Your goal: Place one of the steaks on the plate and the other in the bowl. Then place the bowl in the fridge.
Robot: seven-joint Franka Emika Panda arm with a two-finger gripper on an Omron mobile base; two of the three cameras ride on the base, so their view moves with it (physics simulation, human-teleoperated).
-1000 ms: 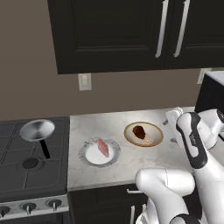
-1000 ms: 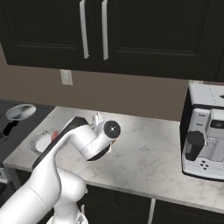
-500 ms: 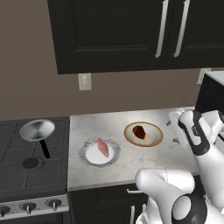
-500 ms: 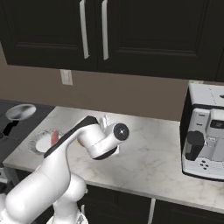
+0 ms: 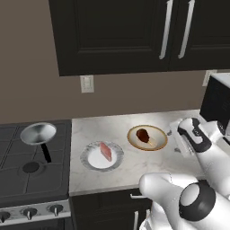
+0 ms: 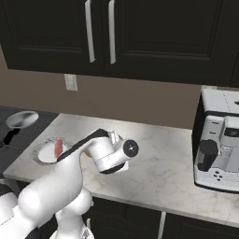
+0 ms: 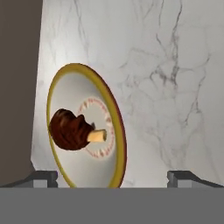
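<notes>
A cream bowl (image 5: 157,133) with a yellow rim sits on the marble counter and holds the reddish-brown steak (image 5: 143,134). To its left a silvery-white plate (image 5: 91,158) carries the pinkish steak (image 5: 106,151). My gripper (image 5: 174,136) hovers just right of the bowl, open and holding nothing. In the hand view the bowl (image 7: 109,127) and its steak (image 7: 72,129) lie right ahead of the open gripper (image 7: 113,178). From the right base view the gripper (image 6: 115,137) pokes out beyond the wrist, and the plate (image 6: 43,150) with the pink steak (image 6: 58,147) shows left of the arm. The fridge is out of view.
A stove (image 5: 22,179) with a silver pan (image 5: 38,133) lies left of the counter. A coffee machine (image 6: 219,140) stands at the counter's right end. Dark wall cabinets (image 5: 134,31) hang overhead. Bare marble (image 6: 158,163) stretches between arm and coffee machine.
The wrist has swung a little to the right and sunk slightly beside the bowl. The gripper stays open, and both steaks and dishes rest where they were.
</notes>
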